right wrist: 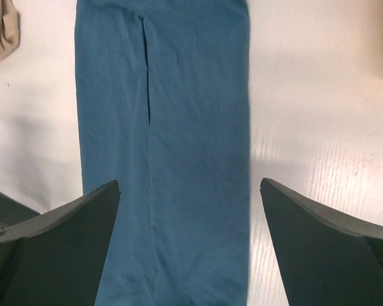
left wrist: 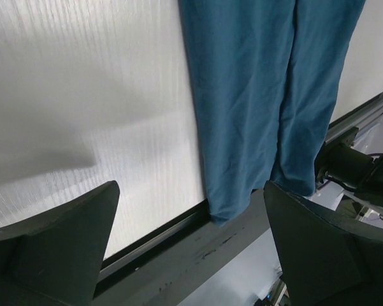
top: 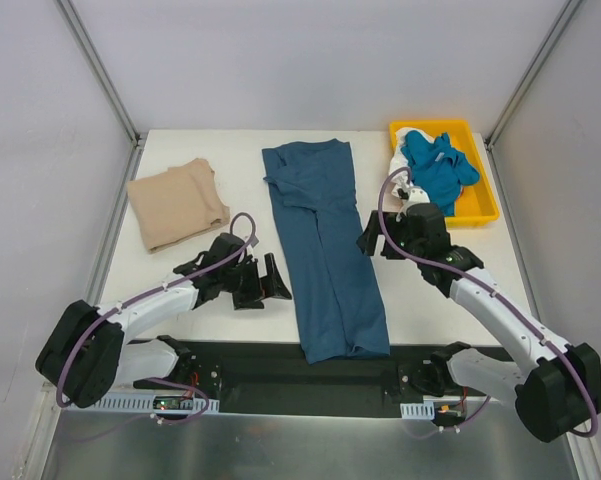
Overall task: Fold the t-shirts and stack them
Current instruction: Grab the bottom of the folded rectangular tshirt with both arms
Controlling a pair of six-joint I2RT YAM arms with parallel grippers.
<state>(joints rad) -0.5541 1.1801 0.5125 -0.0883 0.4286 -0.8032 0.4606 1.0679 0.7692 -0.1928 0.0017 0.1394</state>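
Observation:
A dark teal t-shirt (top: 325, 250) lies folded into a long narrow strip down the middle of the table, its lower end hanging over the near edge. A tan t-shirt (top: 177, 203) sits folded at the back left. My left gripper (top: 277, 280) hovers open just left of the strip's lower half, with the teal t-shirt (left wrist: 255, 95) ahead of the left gripper (left wrist: 191, 185). My right gripper (top: 368, 242) is open at the strip's right edge. In its wrist view the teal t-shirt (right wrist: 172, 115) fills the space between the fingers of the right gripper (right wrist: 188, 183). Neither holds anything.
A yellow tray (top: 475, 217) at the back right holds a crumpled bright blue t-shirt (top: 440, 165) and a white one (top: 410, 138). A black rail (top: 300, 375) runs along the near table edge. Grey walls enclose the table on three sides.

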